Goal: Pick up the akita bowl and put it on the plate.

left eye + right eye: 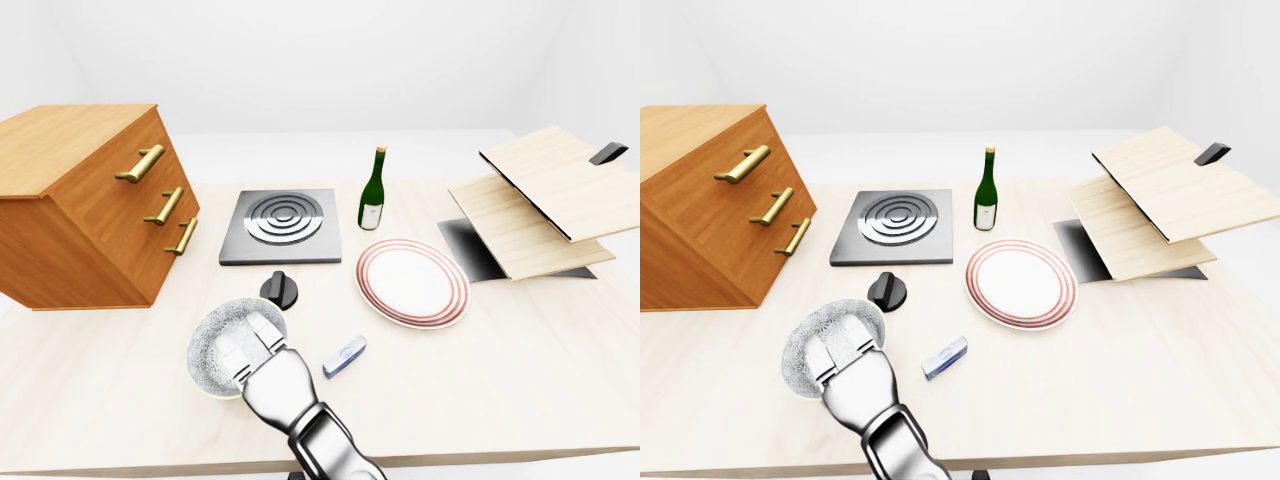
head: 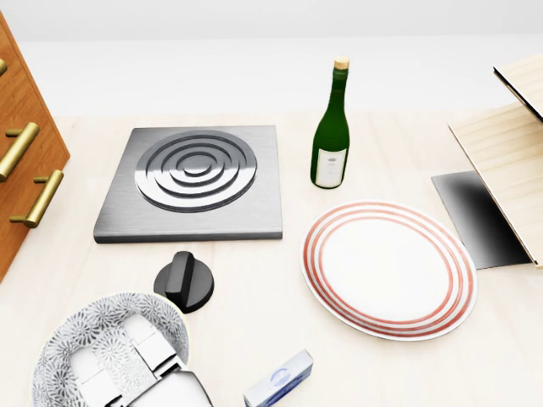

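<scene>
Head view: akita bowl (image 2: 100, 314) near left, plate (image 2: 389, 269) well right.
Left hand (image 2: 140, 373): fingers (image 2: 155, 348) laid inside the near rim for a lift; closure cannot be told.

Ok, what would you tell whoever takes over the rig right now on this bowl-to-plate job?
Left hand: its fingers reach down inside the white bowl with grey floral pattern. Whether they grip its wall cannot be told.
Right hand: not in view.
The bowl appears to sit on the pale wooden table, at the bottom left of the head view, beside a black knob.
The round white plate with red rings is bare, to the bowl's right.
Done: the hand is at the bowl.
Left: confirm the grip, lift, carry right, set it on the plate.
</scene>
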Controlling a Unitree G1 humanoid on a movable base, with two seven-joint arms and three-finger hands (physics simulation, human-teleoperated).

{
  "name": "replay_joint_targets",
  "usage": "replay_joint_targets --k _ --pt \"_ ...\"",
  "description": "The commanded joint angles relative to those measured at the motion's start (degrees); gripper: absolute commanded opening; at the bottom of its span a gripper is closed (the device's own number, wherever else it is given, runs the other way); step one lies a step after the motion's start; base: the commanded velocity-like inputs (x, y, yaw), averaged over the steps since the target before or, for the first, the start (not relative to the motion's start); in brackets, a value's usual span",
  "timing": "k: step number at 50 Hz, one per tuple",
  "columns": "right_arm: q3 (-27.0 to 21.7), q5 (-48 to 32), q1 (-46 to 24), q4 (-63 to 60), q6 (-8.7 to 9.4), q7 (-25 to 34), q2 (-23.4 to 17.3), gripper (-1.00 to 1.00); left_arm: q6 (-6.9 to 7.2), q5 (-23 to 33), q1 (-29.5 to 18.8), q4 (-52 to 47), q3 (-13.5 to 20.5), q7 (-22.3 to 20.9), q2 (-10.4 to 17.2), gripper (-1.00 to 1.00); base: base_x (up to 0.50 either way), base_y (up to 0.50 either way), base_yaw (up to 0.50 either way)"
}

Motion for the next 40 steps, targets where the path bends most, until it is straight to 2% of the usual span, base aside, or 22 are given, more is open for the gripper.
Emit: replay_joint_targets --k 1,26,27,35,40 --pt "-0.18 1.35 -0.66 0.41 0.0 1.53 0.71 1.0 0.0 -0.15 0.0 0.0 0.01 0.03 0.0 1.0 0.0 0.0 0.0" --pt "-0.18 1.34 -0.65 0.4 0.0 1.53 0.71 1.0 0.0 -0.17 0.01 0.0 0.0 0.04 0.01 1.0 0.0 0.0 0.0" --pt "-0.19 -0.39 -0.58 0.77 0.0 1.17 1.47 1.0 0.0 -0.16 0.04 -0.01 -0.01 0.0 0.03 1.0 0.0 0.0 0.0" --pt "-3.21 0.97 -3.54 9.21 0.0 11.31 4.31 1.0 0.0 -0.04 0.01 -0.01 0.01 -0.02 0.01 1.0 0.0 0.0 0.0" --pt "-4.0 1.87 -4.18 10.42 0.0 13.24 4.89 1.0 0.0 -0.06 0.01 -0.03 0.02 0.0 0.01 1.0 0.0 0.0 0.0"
